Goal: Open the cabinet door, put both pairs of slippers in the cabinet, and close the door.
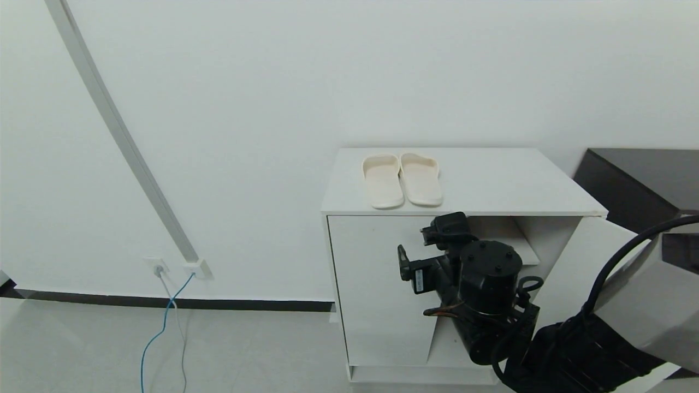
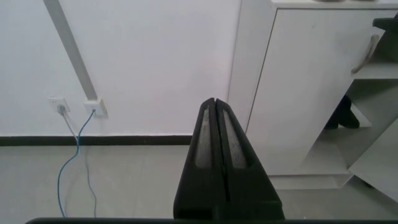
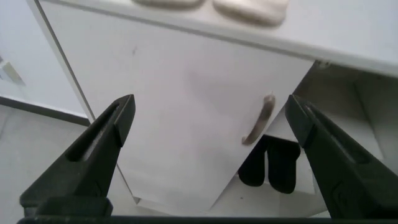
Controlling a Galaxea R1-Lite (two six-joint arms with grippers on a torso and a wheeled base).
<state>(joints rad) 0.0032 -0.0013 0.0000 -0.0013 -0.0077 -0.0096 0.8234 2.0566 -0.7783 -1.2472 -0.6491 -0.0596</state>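
Door (image 1: 579, 273) open, black pair (image 3: 270, 165) inside, cream pair (image 1: 402, 180) atop cabinet (image 1: 491, 180); my right claw (image 3: 210, 102) spread, left claw (image 2: 214, 102) pressed together

One white cabinet (image 1: 491, 180). Two doors on it: one shut door (image 1: 377, 289), one open door (image 1: 573, 273). One curved handle (image 3: 258, 119). Two pairs of slippers, four in all: two cream slippers (image 1: 402, 179) on the cabinet's top, two black slippers (image 3: 270, 163) inside it. Two wall sockets (image 1: 155, 266). Two cables (image 1: 164, 327), one blue, one pale. One dark unit (image 1: 639, 180) at the right.
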